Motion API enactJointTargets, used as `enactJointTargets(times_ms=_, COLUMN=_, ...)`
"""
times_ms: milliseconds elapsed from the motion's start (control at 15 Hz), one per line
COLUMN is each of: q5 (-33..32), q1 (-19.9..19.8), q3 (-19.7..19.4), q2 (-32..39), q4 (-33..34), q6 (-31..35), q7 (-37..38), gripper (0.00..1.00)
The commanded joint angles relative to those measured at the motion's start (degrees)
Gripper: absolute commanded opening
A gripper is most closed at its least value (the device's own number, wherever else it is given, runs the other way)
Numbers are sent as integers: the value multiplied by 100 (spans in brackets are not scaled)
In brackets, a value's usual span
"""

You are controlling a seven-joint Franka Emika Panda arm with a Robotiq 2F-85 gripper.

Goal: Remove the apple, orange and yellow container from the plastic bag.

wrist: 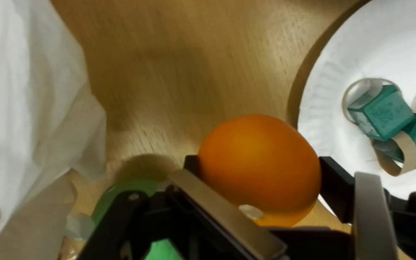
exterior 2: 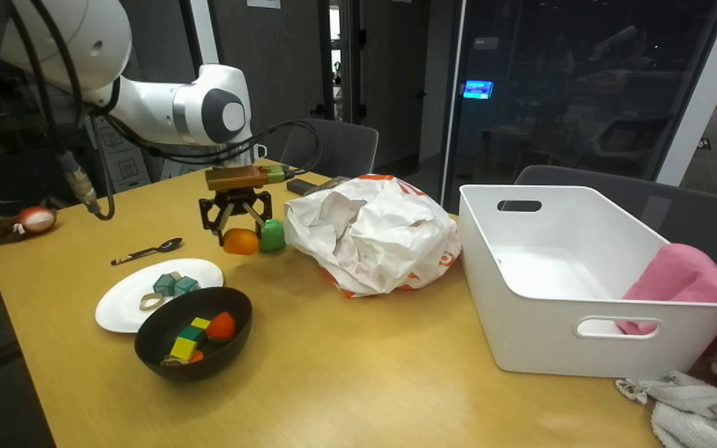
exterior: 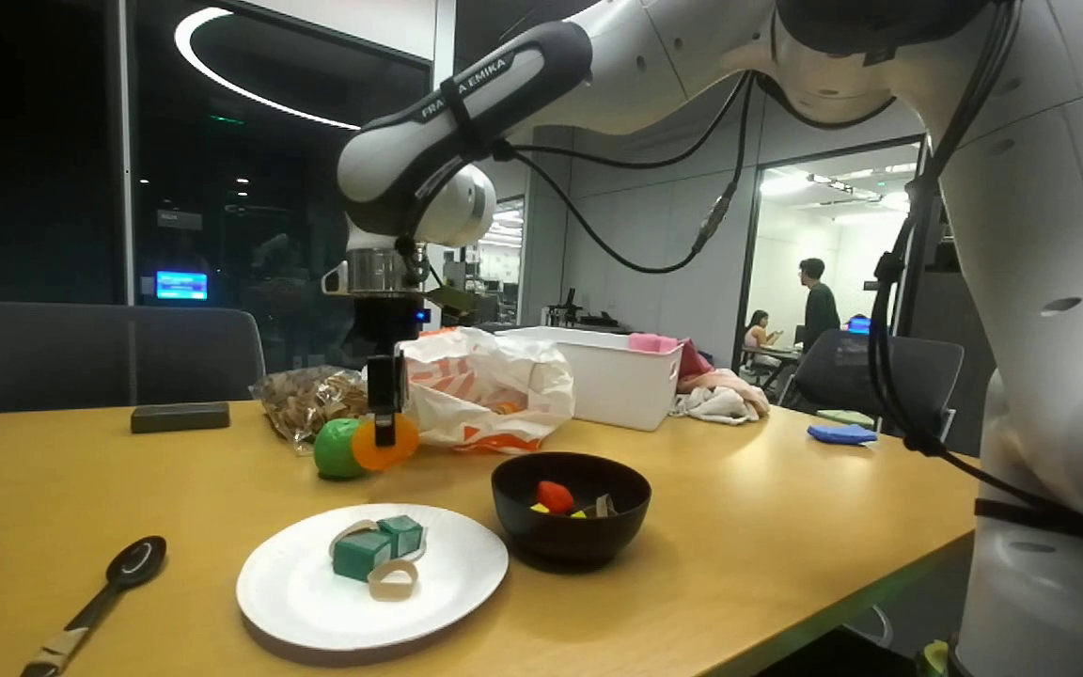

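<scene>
My gripper is shut on the orange, with a black fingertip on each side of it. In both exterior views the orange appears held a little above the table. A green apple is right beside it, between orange and bag in an exterior view; in the wrist view the apple is partly hidden by the gripper. The crumpled white plastic bag lies on the table beside the gripper. The yellow container is not visible; the bag's inside is mostly hidden.
A white plate with green blocks and a black bowl with colored pieces stand near the gripper. A black spoon, a clear bag of brown bits, a dark box and a white bin are also around.
</scene>
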Motion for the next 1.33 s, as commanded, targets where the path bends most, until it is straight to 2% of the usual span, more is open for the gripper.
enactJointTargets(times_ms=0, q5=-209, q1=-131, q3=-26, q2=-408, q4=-515, q6=748, q7=-500, gripper=57)
enactJointTargets(times_ms=200, q5=-198, q1=-247, q3=-109, q2=-471, q4=-679, q6=1030, q7=-664, gripper=57)
enactJointTargets(times_ms=533, q5=-159, q1=-430, q3=-284, q2=-421, q4=-792, q6=1125, q7=-712, gripper=57)
enactJointTargets(times_ms=1000, q5=9, q1=-573, q3=-311, q2=-341, q4=-992, q6=1243, q7=-789, gripper=57)
enactJointTargets(times_ms=1067, q5=32, q1=-578, q3=-311, q2=-338, q4=-1024, q6=1245, q7=-766, gripper=95)
enactJointTargets(times_ms=1267, q5=156, q1=-585, q3=-292, q2=-353, q4=-1053, q6=1161, q7=-742, gripper=100)
